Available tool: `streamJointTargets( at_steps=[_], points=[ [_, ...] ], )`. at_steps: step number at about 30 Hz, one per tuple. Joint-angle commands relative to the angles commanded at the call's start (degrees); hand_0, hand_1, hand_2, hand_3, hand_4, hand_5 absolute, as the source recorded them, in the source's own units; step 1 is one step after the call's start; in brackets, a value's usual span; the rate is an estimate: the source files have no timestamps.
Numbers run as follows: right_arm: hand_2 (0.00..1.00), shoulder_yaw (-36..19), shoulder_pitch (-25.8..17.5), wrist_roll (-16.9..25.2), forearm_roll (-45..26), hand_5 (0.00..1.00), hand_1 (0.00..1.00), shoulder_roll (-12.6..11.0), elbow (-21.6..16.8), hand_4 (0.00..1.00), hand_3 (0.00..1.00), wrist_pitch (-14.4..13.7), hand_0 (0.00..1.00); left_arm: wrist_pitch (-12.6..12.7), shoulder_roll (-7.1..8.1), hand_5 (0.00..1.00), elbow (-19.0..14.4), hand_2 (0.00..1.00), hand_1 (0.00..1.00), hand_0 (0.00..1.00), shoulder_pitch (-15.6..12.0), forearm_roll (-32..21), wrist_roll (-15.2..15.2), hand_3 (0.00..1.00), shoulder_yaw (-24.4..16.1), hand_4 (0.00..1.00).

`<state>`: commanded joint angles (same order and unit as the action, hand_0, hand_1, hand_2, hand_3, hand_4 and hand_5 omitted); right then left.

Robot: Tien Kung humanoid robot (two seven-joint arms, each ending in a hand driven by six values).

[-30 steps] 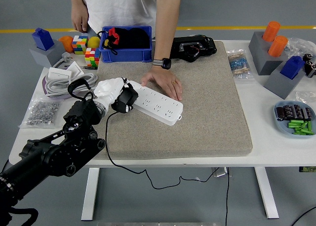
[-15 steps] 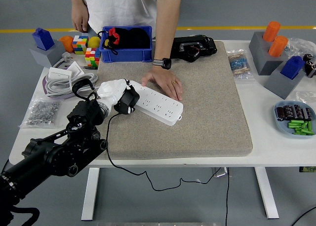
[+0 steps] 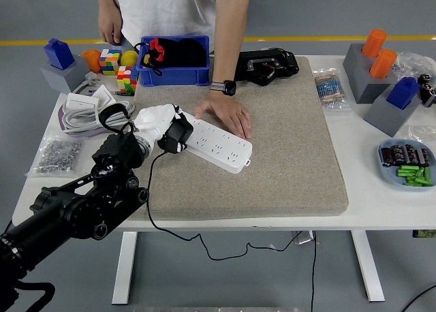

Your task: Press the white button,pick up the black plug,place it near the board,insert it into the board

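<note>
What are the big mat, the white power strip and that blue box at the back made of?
The mat looks like coarse felt or woven fabric: speckled grey-beige, matte, soft rounded edges. The power strip seems hard white plastic, smooth with a slight sheen. The blue box looks like moulded plastic, with stiff, even-coloured walls.

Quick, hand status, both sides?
Left hand: closed on the black plug, at the power strip.
Right hand: not in view.
</note>
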<state>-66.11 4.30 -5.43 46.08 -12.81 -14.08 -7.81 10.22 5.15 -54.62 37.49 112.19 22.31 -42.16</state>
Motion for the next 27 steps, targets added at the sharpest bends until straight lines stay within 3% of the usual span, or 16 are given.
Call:
streamJointTargets(
  at_steps=[6,7,9,12,13,18,23,27],
  points=[
    [0.51,-0.13,0.01,0.01,0.03,0.329,0.497,-0.01,-0.01,0.65,0.528,-0.01,0.595,-0.62,0.96,0.002,-0.73,0.345,0.21,0.092,0.57,0.06,-0.5,0.583,-0.11,0.626],
    [0.51,-0.17,0.02,0.02,0.03,0.328,0.497,-0.01,-0.02,0.65,0.529,-0.02,0.595,-0.67,1.1,0.002,-0.74,0.289,0.17,0.074,0.69,0.04,-0.69,0.572,0.0,0.615],
    [0.51,-0.23,0.04,0.04,0.02,0.328,0.497,0.01,-0.05,0.65,0.529,-0.01,0.595,-0.81,1.48,0.002,-0.66,0.289,0.17,0.074,1.07,-0.16,-1.14,0.572,0.51,0.615],
    [0.51,-0.32,0.07,0.06,0.0,0.328,0.497,0.01,-0.05,0.65,0.529,-0.03,0.595,-2.1,1.97,0.002,-0.49,0.289,0.17,0.074,1.79,-0.89,-0.9,0.572,1.53,0.615],
    [0.51,-0.32,0.06,0.06,-0.01,0.329,0.497,0.0,-0.05,0.65,0.529,-0.03,0.595,-2.58,2.09,0.002,-0.45,0.257,0.157,0.054,2.03,-1.11,-0.69,0.544,1.85,0.461],
    [0.51,-0.18,0.09,0.05,-0.13,0.329,0.497,-0.13,0.01,0.65,0.529,-0.02,0.595,-6.71,2.92,0.002,-0.34,0.257,0.157,0.054,4.26,-2.74,1.88,0.544,4.51,0.461],
    [0.51,-0.05,0.3,0.04,-0.28,0.328,0.497,-0.23,0.01,0.649,0.528,-0.01,0.595,-11.63,3.14,0.002,0.0,0.248,0.152,0.048,7.31,-4.07,6.52,0.55,6.85,0.479],
    [0.51,0.1,0.49,0.06,-0.37,0.327,0.497,-0.36,-0.02,0.649,0.529,-0.03,0.595,-13.87,2.91,0.002,0.34,0.244,0.149,0.047,9.22,-5.13,8.84,0.547,7.81,0.473]
  ],
)
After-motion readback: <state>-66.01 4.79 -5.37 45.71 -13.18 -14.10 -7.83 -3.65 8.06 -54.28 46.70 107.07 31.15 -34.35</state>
